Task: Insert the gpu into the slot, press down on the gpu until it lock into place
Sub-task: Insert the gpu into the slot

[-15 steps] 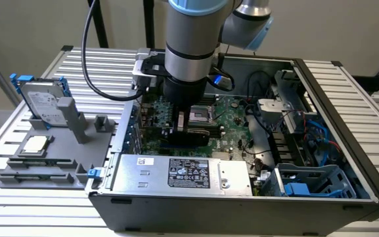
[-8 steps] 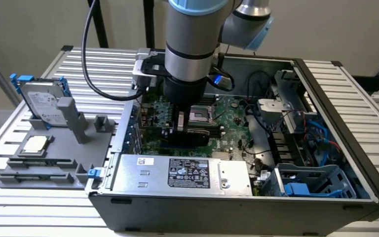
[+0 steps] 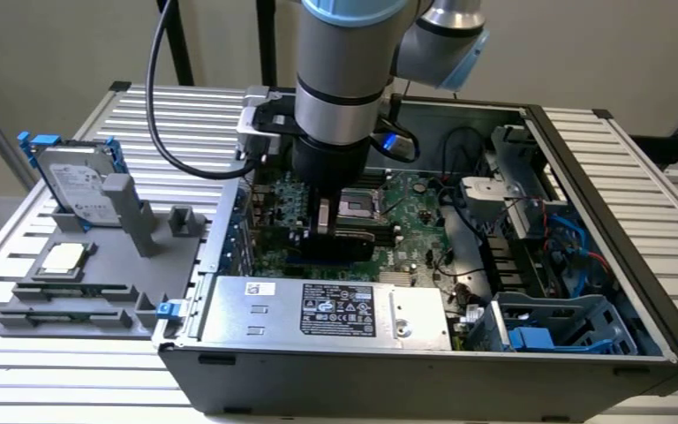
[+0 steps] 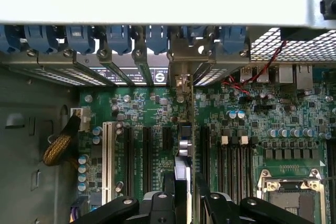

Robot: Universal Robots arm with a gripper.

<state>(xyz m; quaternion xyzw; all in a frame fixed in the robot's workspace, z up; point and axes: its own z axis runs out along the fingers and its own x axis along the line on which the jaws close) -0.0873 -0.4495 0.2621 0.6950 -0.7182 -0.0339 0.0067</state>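
Observation:
My gripper (image 3: 336,231) hangs low inside the open computer case, over the green motherboard (image 3: 416,238). It is shut on the gpu (image 3: 329,244), a thin black card held upright on its long edge. In the wrist view the gpu (image 4: 181,177) runs edge-on between my two black fingers (image 4: 156,207), and its metal bracket (image 4: 181,72) reaches the rear slot openings. The card's lower edge is down at board level. A dark blue strip, the slot (image 3: 315,257), shows just beneath the card, which hides most of it.
Black expansion slots (image 4: 128,156) and a white one (image 4: 108,153) flank the card. Memory strips (image 4: 236,156) and the silver processor socket (image 4: 294,195) lie on the other side. A grey power supply (image 3: 327,314) and blue drive cage (image 3: 551,331) fill the case's front. A hard drive (image 3: 80,181) rests outside.

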